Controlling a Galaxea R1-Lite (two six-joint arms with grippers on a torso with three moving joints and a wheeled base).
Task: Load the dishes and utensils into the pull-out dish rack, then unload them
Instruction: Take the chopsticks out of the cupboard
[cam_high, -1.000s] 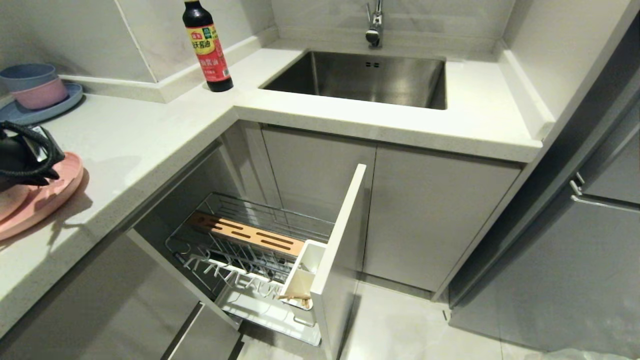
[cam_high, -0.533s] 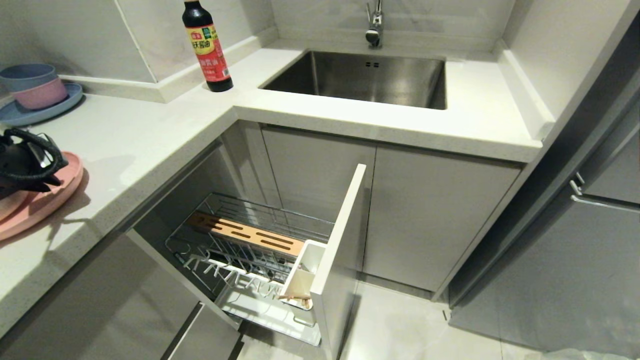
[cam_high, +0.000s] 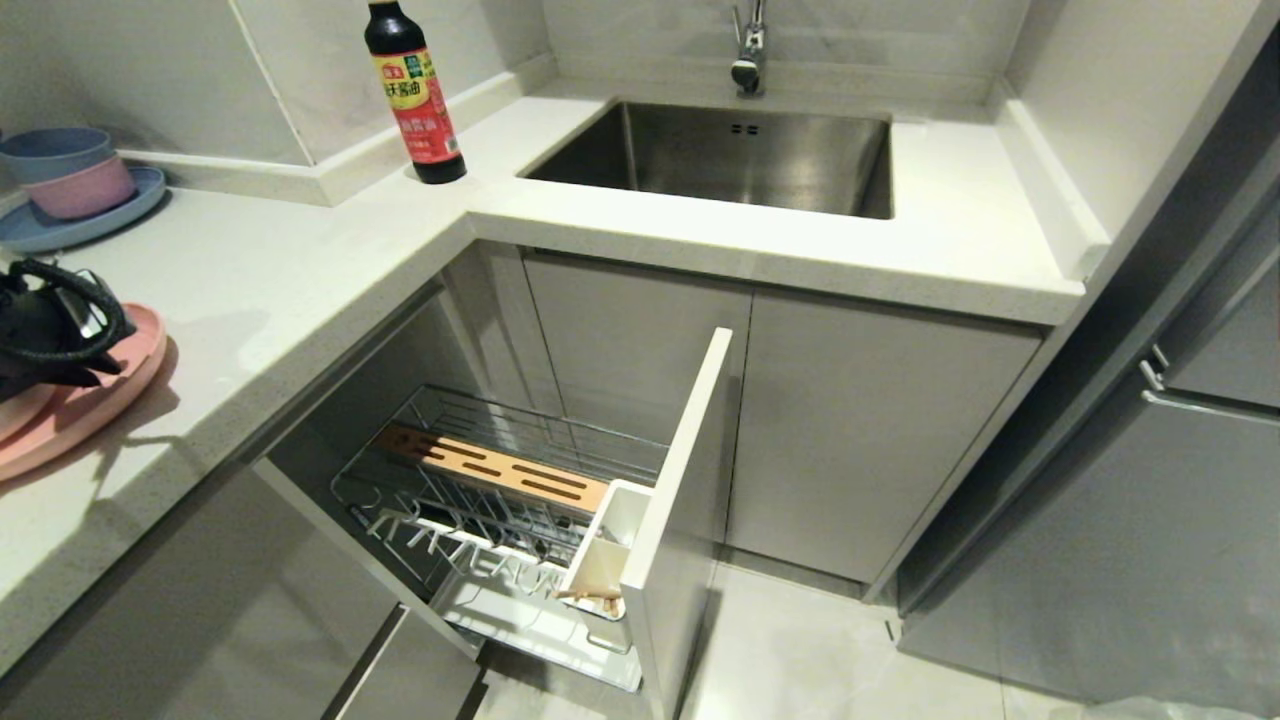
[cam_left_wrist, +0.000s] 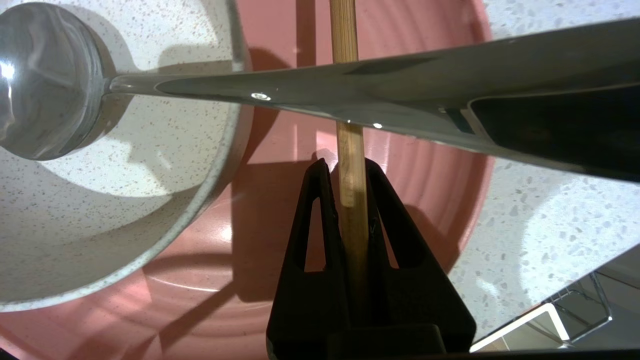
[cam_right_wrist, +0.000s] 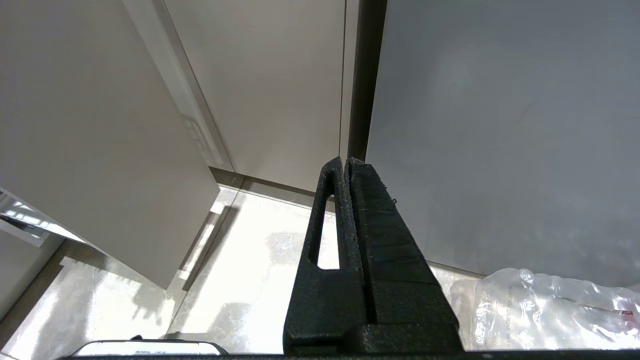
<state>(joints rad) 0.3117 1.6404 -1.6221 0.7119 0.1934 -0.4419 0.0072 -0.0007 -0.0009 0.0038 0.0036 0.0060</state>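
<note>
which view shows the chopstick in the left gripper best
The left wrist view: the left gripper is shut on a wooden chopstick over the pink plate. The head view shows only the gripper's black back at the left edge, no chopstick there. The right wrist view shows no chopstick.

A soy sauce bottle (cam_high: 414, 92) stands beside the sink (cam_high: 720, 155); stacked bowls (cam_high: 62, 168) on a blue plate (cam_high: 85, 222).

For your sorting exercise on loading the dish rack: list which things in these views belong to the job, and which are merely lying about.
Belonging to the job:
- pink plate
- cream bowl
- spoon
- chopsticks, in the shut left gripper
- pull-out dish rack

Lying about:
- soy sauce bottle
- stacked blue and pink bowls on a blue plate
- sink
</note>
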